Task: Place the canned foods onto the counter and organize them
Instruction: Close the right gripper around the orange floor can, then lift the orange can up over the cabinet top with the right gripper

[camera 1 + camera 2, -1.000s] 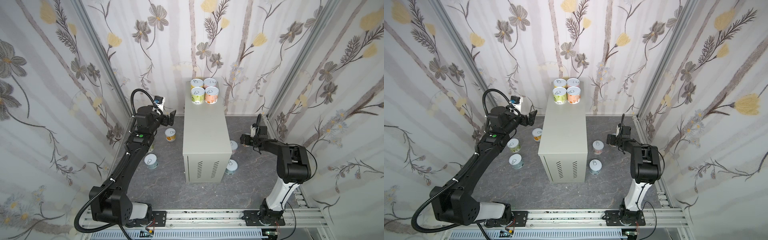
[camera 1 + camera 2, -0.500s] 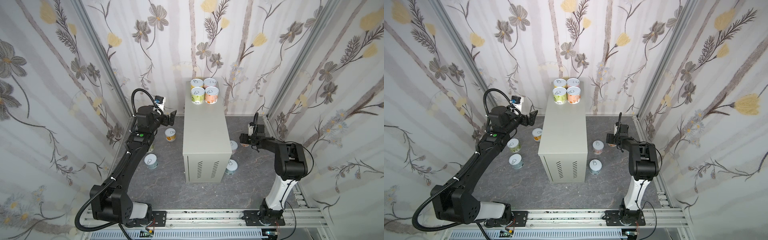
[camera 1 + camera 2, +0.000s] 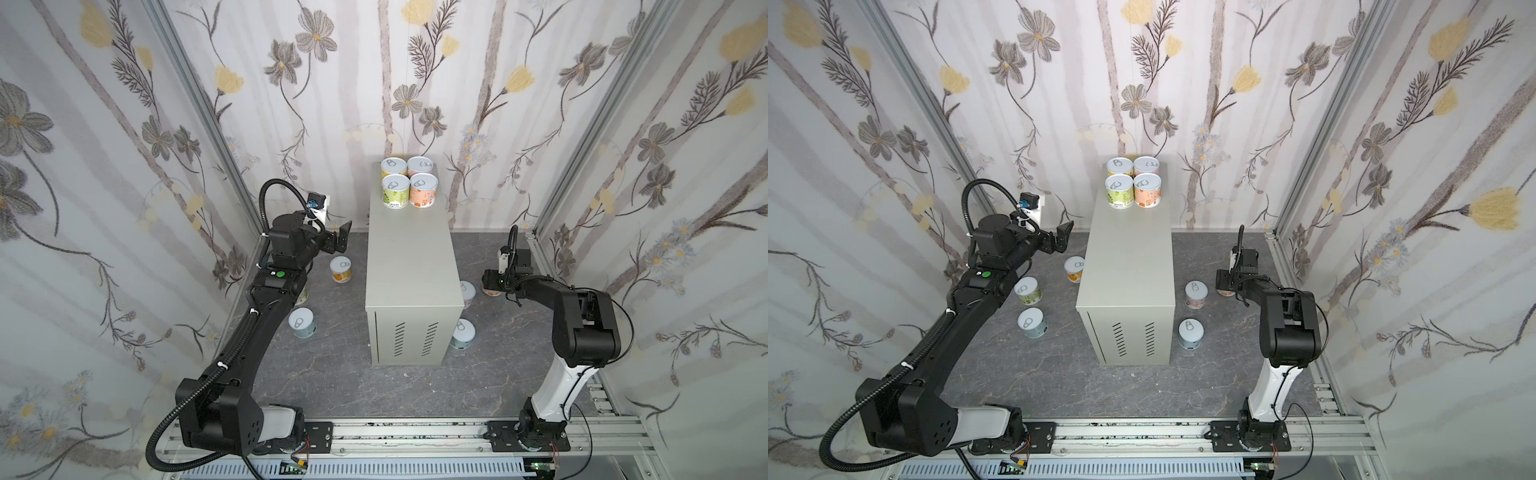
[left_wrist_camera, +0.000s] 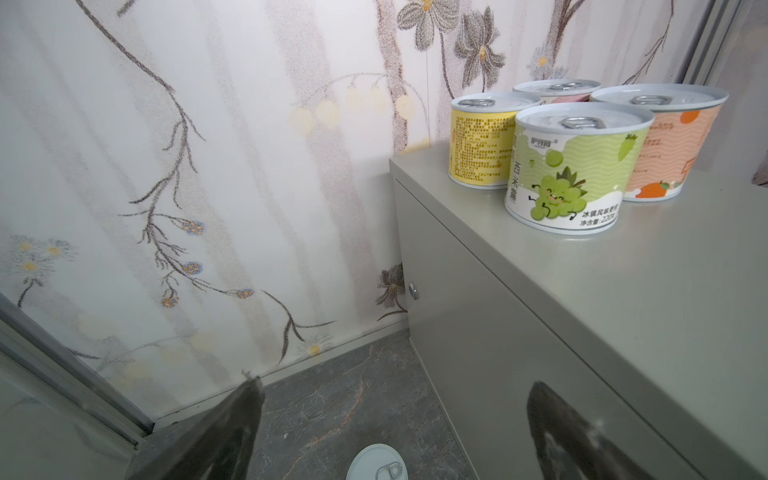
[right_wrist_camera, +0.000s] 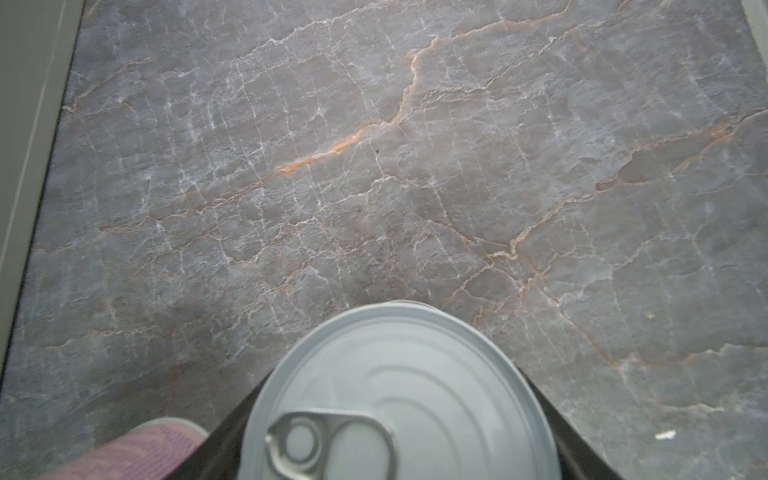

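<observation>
The orange can (image 3: 493, 292) stands upright, lid up. The low right claw (image 5: 395, 415) squeezes its sides; the raised left claw (image 4: 395, 415) is open.

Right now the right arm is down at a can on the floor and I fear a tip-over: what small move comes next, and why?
Probably a slow lift, with the right fingers now closed on the can. They flank the can's sides, but a firm grip can't be confirmed, and a pink can stands close beside.
</observation>
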`<state>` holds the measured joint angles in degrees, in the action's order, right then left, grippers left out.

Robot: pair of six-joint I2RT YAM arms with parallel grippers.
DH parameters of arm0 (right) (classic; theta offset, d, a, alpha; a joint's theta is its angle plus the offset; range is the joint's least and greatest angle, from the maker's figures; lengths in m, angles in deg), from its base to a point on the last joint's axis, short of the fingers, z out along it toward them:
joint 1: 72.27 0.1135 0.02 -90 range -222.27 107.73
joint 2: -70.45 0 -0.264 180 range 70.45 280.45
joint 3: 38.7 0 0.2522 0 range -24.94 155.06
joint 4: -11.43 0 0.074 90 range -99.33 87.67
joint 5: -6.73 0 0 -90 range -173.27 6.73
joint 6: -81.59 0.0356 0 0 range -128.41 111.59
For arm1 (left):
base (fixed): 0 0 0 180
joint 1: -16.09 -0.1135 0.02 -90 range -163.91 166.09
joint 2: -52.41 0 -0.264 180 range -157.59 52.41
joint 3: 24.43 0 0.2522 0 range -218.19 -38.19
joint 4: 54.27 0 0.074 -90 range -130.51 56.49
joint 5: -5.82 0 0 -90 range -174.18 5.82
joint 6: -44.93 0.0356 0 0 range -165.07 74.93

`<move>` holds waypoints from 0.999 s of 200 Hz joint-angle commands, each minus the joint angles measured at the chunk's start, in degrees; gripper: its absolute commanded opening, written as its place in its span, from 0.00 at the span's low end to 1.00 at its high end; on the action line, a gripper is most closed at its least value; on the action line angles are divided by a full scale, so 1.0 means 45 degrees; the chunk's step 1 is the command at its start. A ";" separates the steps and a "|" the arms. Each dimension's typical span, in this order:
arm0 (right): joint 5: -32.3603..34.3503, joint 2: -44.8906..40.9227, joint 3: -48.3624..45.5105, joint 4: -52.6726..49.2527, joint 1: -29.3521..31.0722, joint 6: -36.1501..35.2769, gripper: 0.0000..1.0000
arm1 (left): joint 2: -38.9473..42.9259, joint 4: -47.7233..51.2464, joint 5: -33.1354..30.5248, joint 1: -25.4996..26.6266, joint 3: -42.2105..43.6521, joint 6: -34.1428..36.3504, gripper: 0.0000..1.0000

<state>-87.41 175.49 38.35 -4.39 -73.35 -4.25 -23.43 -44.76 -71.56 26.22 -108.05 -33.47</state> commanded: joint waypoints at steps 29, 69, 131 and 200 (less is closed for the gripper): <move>0.0159 -0.2094 0.0094 -0.1180 0.0026 -0.0183 0.62 | 0.0789 -0.0359 -0.0168 -0.0044 0.0646 0.0197 1.00; 0.0116 -0.4513 0.0902 -0.3447 0.0045 -0.0358 0.63 | 0.1503 -0.0326 -0.0178 -0.0083 0.1008 0.0285 1.00; -0.0135 -0.7249 0.3519 -0.6822 0.0478 -0.0016 0.63 | 0.2220 0.0022 0.0161 -0.0122 0.1403 0.0163 1.00; 0.0297 -0.6634 0.9475 -1.1032 0.2526 0.0364 0.64 | 0.2301 0.0632 0.1081 -0.0161 0.1229 0.0265 1.00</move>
<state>-87.82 144.04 73.21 -48.65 -64.61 -3.31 -13.50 -41.97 -68.17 25.72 -102.07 -33.06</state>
